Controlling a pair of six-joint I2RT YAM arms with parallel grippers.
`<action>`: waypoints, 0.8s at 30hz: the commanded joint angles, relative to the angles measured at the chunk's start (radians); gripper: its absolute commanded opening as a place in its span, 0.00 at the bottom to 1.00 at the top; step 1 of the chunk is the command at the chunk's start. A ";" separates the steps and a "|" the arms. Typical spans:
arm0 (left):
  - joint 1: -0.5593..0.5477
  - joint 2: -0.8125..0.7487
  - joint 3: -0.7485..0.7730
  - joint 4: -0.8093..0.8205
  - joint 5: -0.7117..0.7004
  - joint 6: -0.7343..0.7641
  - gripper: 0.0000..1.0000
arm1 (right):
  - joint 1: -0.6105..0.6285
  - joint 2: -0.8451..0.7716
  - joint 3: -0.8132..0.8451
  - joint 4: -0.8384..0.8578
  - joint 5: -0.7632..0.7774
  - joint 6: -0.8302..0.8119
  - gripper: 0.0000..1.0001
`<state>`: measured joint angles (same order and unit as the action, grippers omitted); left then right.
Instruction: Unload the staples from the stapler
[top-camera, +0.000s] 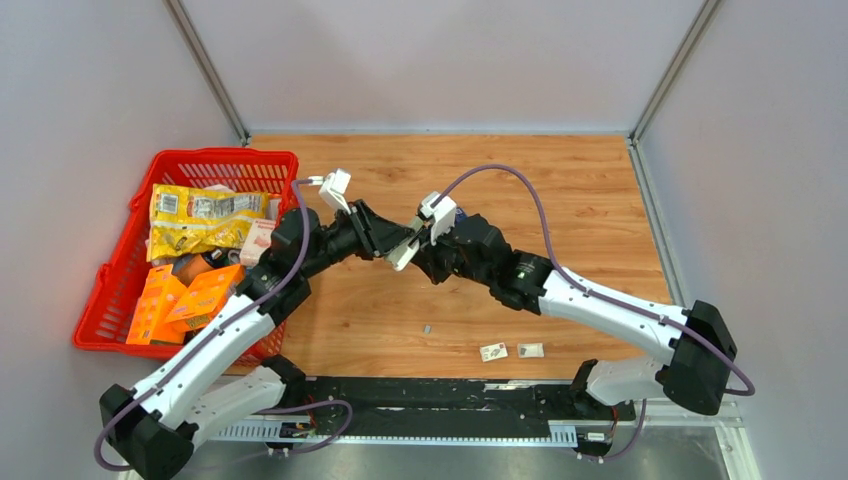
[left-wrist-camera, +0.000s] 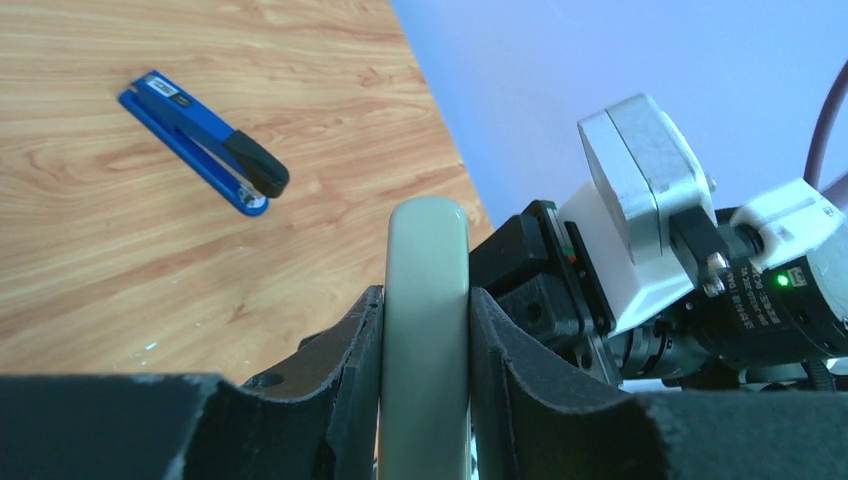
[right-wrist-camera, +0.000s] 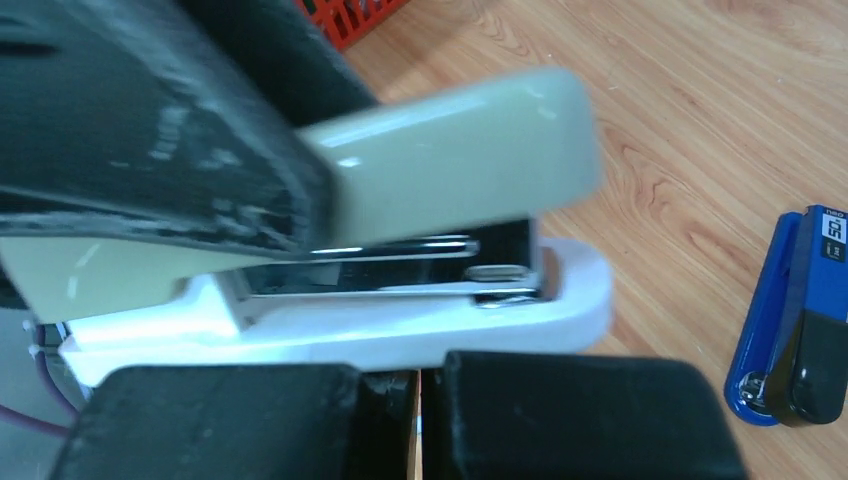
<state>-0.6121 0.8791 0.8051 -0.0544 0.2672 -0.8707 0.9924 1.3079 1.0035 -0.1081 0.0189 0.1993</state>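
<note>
A cream and white stapler (top-camera: 403, 254) is held above the table's middle between both arms. My left gripper (top-camera: 388, 243) is shut on its cream top cover (left-wrist-camera: 427, 240), one finger on each side. In the right wrist view the cover (right-wrist-camera: 450, 140) is raised off the white base (right-wrist-camera: 400, 335) and the metal magazine (right-wrist-camera: 400, 270) shows between them. My right gripper (right-wrist-camera: 420, 385) is shut, with only a thin gap, its fingertips right at the base. A tiny grey staple strip (top-camera: 427, 328) lies on the table near the front.
A blue stapler (left-wrist-camera: 200, 140) lies on the wood beyond the arms, and also shows in the right wrist view (right-wrist-camera: 795, 320). Two small white printed packets (top-camera: 493, 351) (top-camera: 530, 350) lie near the front edge. A red basket (top-camera: 225, 155) with snack packs stands at the left.
</note>
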 joint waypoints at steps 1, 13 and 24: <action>-0.043 0.064 -0.027 0.094 0.358 -0.088 0.00 | 0.011 0.002 0.098 0.111 -0.086 -0.081 0.00; -0.187 0.215 -0.049 0.343 0.587 -0.176 0.00 | 0.011 0.025 0.158 0.116 -0.108 -0.172 0.00; -0.179 0.172 0.085 -0.078 0.287 0.131 0.00 | -0.008 -0.104 0.037 0.025 -0.020 -0.158 0.00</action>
<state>-0.6888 1.0866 0.8307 0.0330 0.3622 -0.7757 1.0351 1.2655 1.0428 -0.3389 -0.1421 0.0689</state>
